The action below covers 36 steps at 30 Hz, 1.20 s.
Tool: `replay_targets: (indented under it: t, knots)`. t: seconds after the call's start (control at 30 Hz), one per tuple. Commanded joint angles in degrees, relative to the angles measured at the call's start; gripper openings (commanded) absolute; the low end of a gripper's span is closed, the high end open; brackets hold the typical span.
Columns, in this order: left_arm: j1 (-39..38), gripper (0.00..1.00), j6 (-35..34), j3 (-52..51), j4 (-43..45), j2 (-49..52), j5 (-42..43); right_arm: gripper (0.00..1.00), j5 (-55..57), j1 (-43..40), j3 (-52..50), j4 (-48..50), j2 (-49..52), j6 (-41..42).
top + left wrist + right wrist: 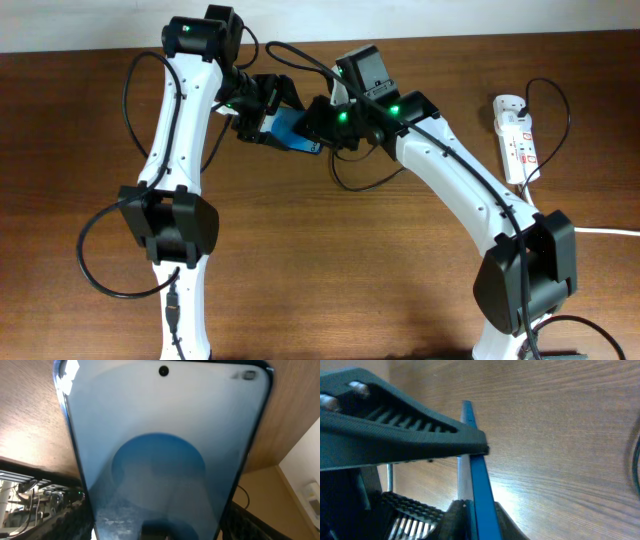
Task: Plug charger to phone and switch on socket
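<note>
The phone (291,129), with its blue screen, is held in the air above the table between both grippers. It fills the left wrist view (160,445), front-camera end nearest. My left gripper (264,118) is shut on its two long edges, with dark pads either side (160,532). In the right wrist view the phone is edge-on (479,485), and my right gripper (470,522) closes on its end; overhead it is at the phone's right end (323,125). The socket (514,135) lies at the far right. The charger cable (558,110) loops from it; its plug tip is hidden.
A fitting on the white wall shows at the right edge of the left wrist view (312,497), with a dark cable (245,495) nearby. A thick white cable (610,231) runs off the right edge. The arms' own black wires hang around both arms.
</note>
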Motion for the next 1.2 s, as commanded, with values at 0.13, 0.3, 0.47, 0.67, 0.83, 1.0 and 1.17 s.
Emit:
replay_targets:
  t: [0.13, 0.3, 0.47, 0.67, 0.83, 1.0, 1.17]
  knots:
    - [-0.07, 0.61, -0.59, 1.31, -0.15, -0.37, 2.69, 0.04, 1.60, 0.50, 0.50, -0.35, 0.98, -0.24]
    - [-0.07, 0.99, -0.57, 1.31, -0.15, -0.37, 2.67, 0.04, 0.83, -1.14, 0.50, -1.97, 0.68, -0.31]
    - [0.09, 0.99, 0.09, 1.31, 0.31, -0.37, 2.62, 0.04, -0.26, -6.01, 0.50, -7.32, -2.34, -5.53]
    - [0.09, 0.96, 30.40, 1.31, 9.66, -0.37, 2.67, 0.04, -1.81, -18.51, 0.50, -15.69, -11.72, -10.01]
    - [0.59, 0.91, 43.56, 1.31, 17.03, -0.37, 14.91, 0.04, -13.77, -26.67, 0.50, -17.03, -17.16, -11.21]
    - [0.59, 0.99, 45.44, 1.31, 23.80, -0.37, 27.91, 0.04, -15.26, -26.40, -6.08, -4.04, -17.27, -1.97]
    - [0.57, 0.99, 45.44, 1.31, 25.05, -0.37, 32.76, 0.04, -15.21, -25.40, -23.32, 33.40, -17.40, 18.43]
